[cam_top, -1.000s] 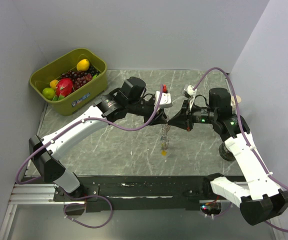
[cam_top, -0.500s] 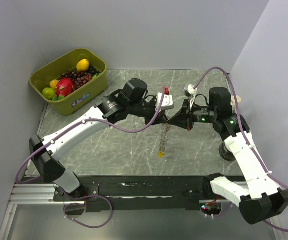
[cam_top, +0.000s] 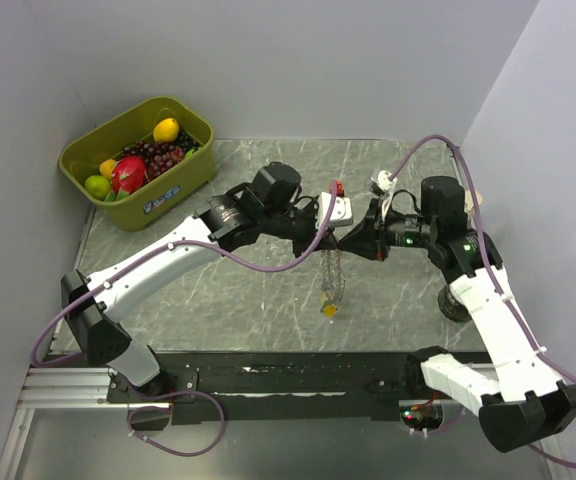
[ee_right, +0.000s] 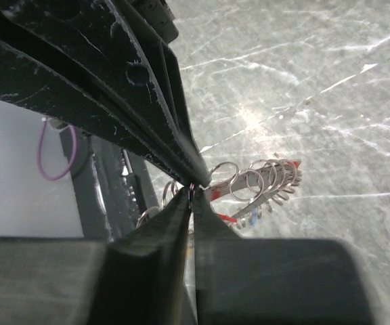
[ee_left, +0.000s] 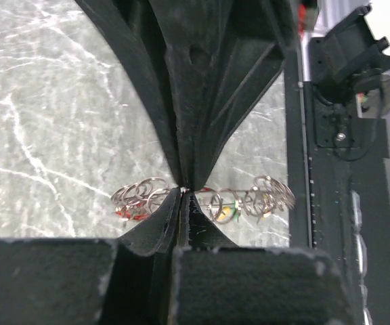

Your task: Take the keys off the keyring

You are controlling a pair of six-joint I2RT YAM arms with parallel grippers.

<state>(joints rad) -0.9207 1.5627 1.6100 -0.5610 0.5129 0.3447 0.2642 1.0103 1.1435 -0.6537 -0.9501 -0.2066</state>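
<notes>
Top external view: the left arm (cam_top: 158, 262) sweeps up from its base at the near-left corner and bends right across the marbled table (cam_top: 218, 300). The right arm (cam_top: 493, 310) rises from the near-right corner and folds back leftward, so the left gripper (cam_top: 326, 236) and right gripper (cam_top: 351, 240) meet almost tip to tip above the table's middle. The keyring (cam_top: 331, 278), a silvery string of linked rings, hangs straight down from that meeting point with a yellow one of the keys (cam_top: 329, 311) at its low end; whether it touches the table cannot be told. A green bin (cam_top: 183, 185) of fruit (cam_top: 128, 172) stands well apart at the far-left corner. Left wrist view: close detail the overhead camera cannot give, with the left gripper's fingers (ee_left: 161, 223) pressed together on one link and rings fanning out to either side, a red key at left and a yellow-green one at right. Right wrist view: the right gripper's fingers (ee_right: 171, 217) are drawn narrow, their tips pinching a small ring, with the rest of the rings bunched to the right and red and blue keys beneath them.
</notes>
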